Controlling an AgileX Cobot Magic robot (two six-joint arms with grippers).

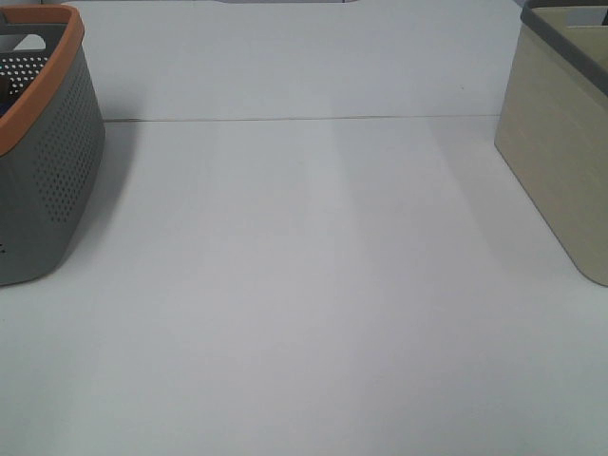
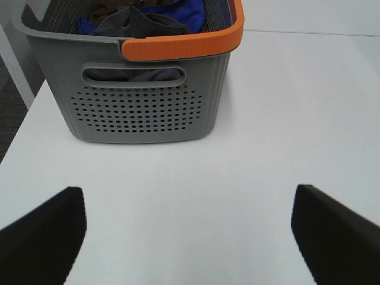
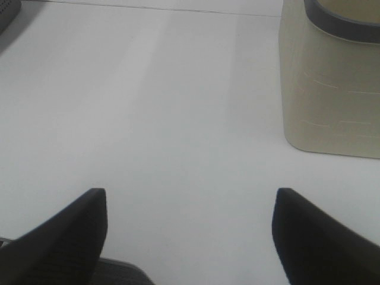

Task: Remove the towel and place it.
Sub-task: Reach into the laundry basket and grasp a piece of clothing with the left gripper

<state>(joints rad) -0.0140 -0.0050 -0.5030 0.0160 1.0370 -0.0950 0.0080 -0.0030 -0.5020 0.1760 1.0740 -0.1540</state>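
A dark grey towel lies crumpled in the grey perforated basket with an orange rim, on top of blue cloth. The basket stands at the left edge of the exterior high view, where its contents do not show. My left gripper is open and empty, high over the white table, a short way in front of the basket's handle side. My right gripper is open and empty over bare table. Neither gripper shows in the exterior high view.
A beige basket with a dark grey rim stands at the right, also in the right wrist view. The white table lies between the two baskets. The table's left edge is close beside the grey basket.
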